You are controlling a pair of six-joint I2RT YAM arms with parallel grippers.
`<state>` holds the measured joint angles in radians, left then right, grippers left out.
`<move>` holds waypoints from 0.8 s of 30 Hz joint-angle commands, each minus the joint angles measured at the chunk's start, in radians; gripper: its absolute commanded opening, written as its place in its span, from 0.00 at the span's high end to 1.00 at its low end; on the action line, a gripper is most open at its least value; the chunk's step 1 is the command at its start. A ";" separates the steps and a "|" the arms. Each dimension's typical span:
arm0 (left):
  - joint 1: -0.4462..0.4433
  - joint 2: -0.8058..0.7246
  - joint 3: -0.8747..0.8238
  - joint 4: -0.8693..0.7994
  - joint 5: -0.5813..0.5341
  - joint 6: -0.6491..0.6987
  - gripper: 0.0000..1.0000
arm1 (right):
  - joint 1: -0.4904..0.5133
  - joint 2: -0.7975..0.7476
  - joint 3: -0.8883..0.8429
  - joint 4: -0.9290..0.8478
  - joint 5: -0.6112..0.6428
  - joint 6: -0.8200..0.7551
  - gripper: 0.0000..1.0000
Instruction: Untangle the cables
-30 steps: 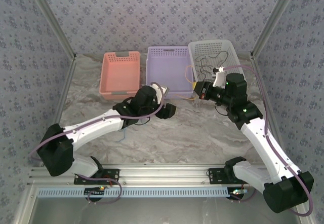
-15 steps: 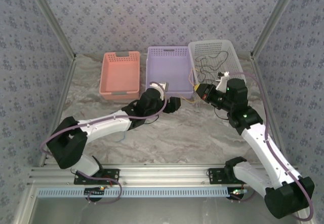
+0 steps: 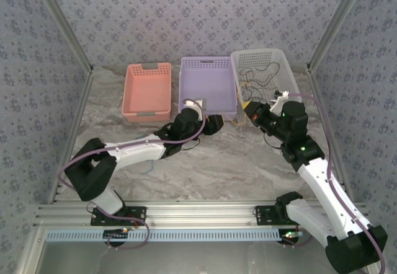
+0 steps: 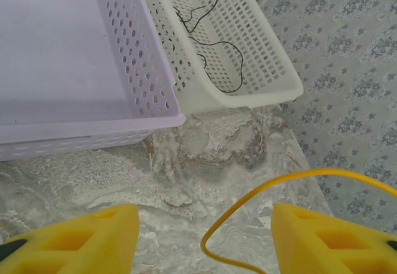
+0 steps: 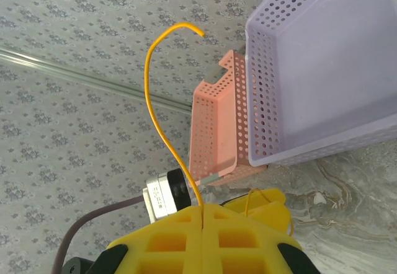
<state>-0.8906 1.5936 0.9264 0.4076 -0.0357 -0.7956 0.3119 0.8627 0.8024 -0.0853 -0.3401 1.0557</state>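
Your right gripper [image 5: 203,217] is clamped shut on the thin yellow cable [image 5: 146,69], which arcs up from btwn the pads. Your left gripper [image 4: 205,240] has its jaws apart, w/ a loop of that cable in the gap. A thin black cable [image 4: 239,60] lies in the white perforated plastic basket [image 4: 273,79], just beside the lilac perforated plastic basket [image 4: 146,75].

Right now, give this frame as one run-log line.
right end effector: shut on yellow cable | left end effector: open, holding nothing | black cable: in white basket
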 commanded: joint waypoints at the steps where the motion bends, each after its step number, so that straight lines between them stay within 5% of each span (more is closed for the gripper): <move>1: -0.002 0.014 -0.007 0.059 0.019 -0.012 0.42 | -0.006 -0.009 -0.014 0.038 0.011 0.040 1.00; 12: -0.001 0.049 0.011 0.057 0.007 -0.025 0.61 | -0.010 -0.028 -0.015 0.033 0.021 0.058 1.00; 22: -0.005 0.024 -0.024 0.004 0.028 0.030 0.99 | -0.081 -0.036 0.020 0.007 0.002 0.031 1.00; 24: -0.014 0.015 -0.041 0.004 0.040 0.050 1.00 | -0.097 -0.022 0.044 0.002 -0.006 0.015 1.00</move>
<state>-0.8913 1.6379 0.9146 0.4194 -0.0174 -0.7864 0.2329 0.8326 0.7975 -0.0788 -0.3302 1.0924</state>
